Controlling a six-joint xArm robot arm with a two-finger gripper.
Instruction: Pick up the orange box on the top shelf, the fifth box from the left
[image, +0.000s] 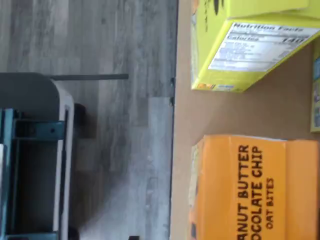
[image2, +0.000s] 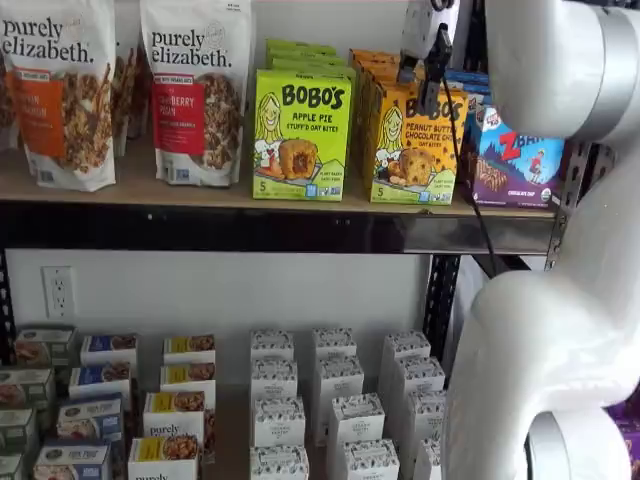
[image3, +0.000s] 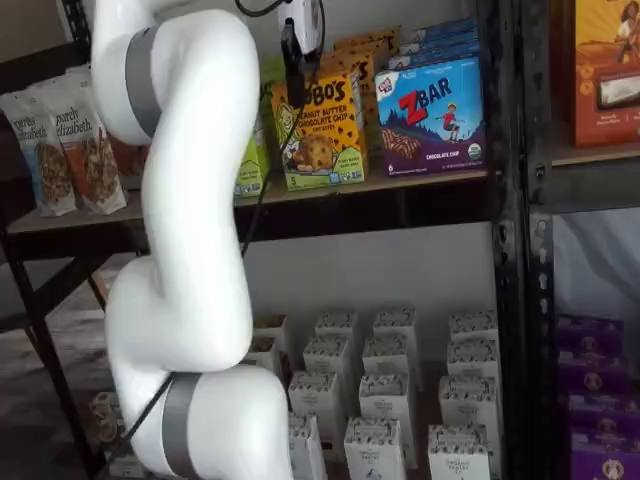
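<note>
The orange box (image2: 415, 150) is a yellow-orange BOBO'S peanut butter chocolate chip carton. It stands upright at the front of the top shelf (image2: 150, 190), between a lime-green box and a blue box. It shows in both shelf views (image3: 320, 135). The wrist view shows its top face (image: 255, 190) on the tan board (image: 280, 110). My gripper (image2: 425, 75) hangs from above, just in front of the carton's upper edge, with a cable beside it. It also shows in a shelf view (image3: 297, 62). Its black fingers show side-on and hold nothing; I cannot tell any gap.
The lime-green BOBO'S apple pie box (image2: 300, 135) stands left of the carton and the Zbar box (image2: 520, 160) right of it. Two granola bags (image2: 195, 90) stand further left. Small white boxes (image2: 330, 400) fill the lower shelf. My white arm (image2: 560, 300) stands in front, at the right.
</note>
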